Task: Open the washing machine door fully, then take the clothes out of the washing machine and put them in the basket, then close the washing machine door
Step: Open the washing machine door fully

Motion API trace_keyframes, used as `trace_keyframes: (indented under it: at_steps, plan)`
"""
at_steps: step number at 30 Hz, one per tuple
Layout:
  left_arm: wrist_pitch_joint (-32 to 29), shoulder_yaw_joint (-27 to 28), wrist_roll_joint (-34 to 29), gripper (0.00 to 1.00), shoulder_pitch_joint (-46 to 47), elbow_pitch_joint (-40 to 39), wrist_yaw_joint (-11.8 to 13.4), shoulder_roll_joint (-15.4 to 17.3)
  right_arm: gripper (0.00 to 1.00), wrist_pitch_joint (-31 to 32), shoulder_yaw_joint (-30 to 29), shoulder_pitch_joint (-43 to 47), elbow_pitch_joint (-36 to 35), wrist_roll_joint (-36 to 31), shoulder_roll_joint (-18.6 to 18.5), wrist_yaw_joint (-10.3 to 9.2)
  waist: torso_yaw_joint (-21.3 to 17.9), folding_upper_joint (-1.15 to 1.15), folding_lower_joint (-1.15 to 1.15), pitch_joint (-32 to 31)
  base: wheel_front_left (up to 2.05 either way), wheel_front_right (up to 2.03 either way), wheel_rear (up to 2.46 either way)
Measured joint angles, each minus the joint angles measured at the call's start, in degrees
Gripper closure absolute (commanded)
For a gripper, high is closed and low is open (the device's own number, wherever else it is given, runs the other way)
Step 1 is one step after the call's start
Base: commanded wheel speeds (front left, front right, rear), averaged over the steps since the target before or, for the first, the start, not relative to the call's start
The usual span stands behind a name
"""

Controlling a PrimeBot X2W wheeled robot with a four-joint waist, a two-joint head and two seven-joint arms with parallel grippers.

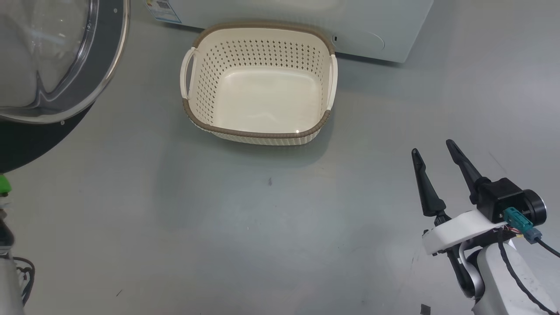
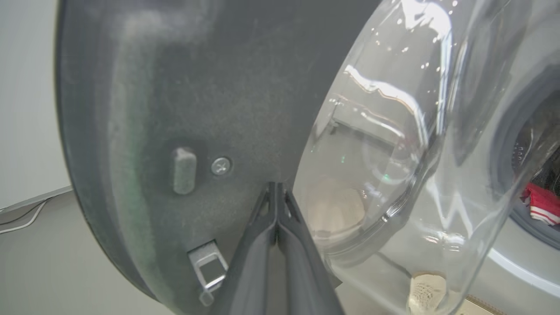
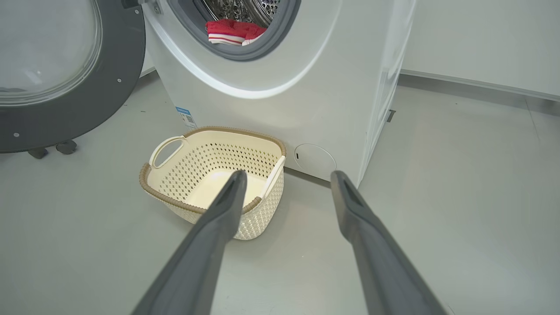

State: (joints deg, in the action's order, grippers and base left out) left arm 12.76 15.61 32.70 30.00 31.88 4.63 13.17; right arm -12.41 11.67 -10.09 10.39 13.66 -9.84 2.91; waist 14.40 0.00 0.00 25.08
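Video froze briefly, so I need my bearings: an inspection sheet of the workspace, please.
Surface: grey floor, few dark specks.
Job's things: round black-rimmed glass washing machine door open; red-and-white clothes in the steel drum of the white washing machine; cream perforated plastic basket empty, beside the machine.
Clutter: two small dark objects under the door.
Grippers: left gripper shut, tips at the door's inner face; right gripper open, empty.
Cables: black cable on right wrist; white cable by the wall.
Surroundings: pale wall.
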Motion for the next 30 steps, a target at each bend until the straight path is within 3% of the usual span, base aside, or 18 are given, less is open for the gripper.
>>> trace_keyframes:
  at_steps: [17,30]
  plan:
    - [1.0,-6.0,-6.0,1.00,-3.3,0.5,-3.0,-0.2,0.00,-1.2,-1.1,0.4,5.1,2.1,3.0,-0.01,-1.7,0.00,0.00,-9.4,0.00,0.00,0.00]
    - [1.5,-9.2,-7.6,1.00,-9.2,-4.6,-5.5,-1.8,0.00,-1.6,-1.3,3.2,6.4,3.8,4.6,0.07,-6.3,0.00,0.00,-17.9,0.00,0.00,0.00]
